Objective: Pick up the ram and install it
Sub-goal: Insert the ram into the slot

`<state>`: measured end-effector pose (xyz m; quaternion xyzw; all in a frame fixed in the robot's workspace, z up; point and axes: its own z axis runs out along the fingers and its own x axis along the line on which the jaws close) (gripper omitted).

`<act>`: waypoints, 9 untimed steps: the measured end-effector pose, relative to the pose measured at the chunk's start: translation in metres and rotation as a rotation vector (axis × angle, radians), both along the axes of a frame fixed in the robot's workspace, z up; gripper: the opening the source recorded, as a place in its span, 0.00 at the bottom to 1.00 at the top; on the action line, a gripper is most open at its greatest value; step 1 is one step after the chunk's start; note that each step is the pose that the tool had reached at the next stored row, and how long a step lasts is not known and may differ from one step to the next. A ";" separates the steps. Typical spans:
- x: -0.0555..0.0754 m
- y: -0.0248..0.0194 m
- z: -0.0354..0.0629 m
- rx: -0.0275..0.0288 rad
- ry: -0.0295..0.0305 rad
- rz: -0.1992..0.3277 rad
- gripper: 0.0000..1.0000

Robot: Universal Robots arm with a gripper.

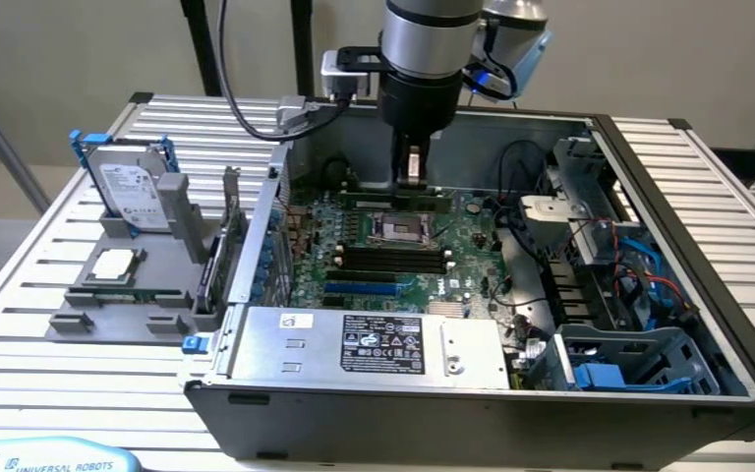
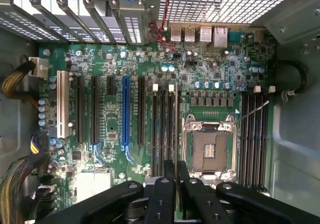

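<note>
My gripper [image 1: 411,180] reaches down into the open computer case, over the back part of the green motherboard [image 1: 470,265] just behind the empty processor socket [image 1: 393,224]. The ram [image 1: 367,195], a thin green stick, lies crosswise right under the fingertips, and the jaws are shut on it. Whether it hangs above its slot or sits in it I cannot tell. In the wrist view my gripper [image 2: 176,165] has its black fingers [image 2: 166,189] almost together over the memory slots [image 2: 163,134] beside the socket [image 2: 210,146]. The stick shows there edge-on, as a thin upright strip between the fingertips.
Four black memory slots [image 1: 391,258] lie in front of the socket. The silver power supply [image 1: 365,344] fills the case's near side, with cables and a drive cage [image 1: 613,359] on the exterior view's right. Outside, a grey holder carries a hard drive [image 1: 135,187] and a square processor [image 1: 113,264].
</note>
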<state>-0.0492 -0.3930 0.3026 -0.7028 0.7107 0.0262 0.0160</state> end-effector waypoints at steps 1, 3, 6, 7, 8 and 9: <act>0.000 0.0000 -0.0018 -0.0001 0.0001 0.000 0.13; 0.000 0.0000 -0.0055 0.0001 0.0000 0.000 0.13; 0.000 0.0000 -0.0109 -0.0001 0.0000 0.000 0.13; 0.000 0.0000 -0.0128 0.0001 0.0000 0.000 0.13; 0.000 0.0000 -0.0146 0.0001 0.0000 0.000 0.13; 0.001 -0.0001 -0.0164 0.0001 0.0001 0.000 0.13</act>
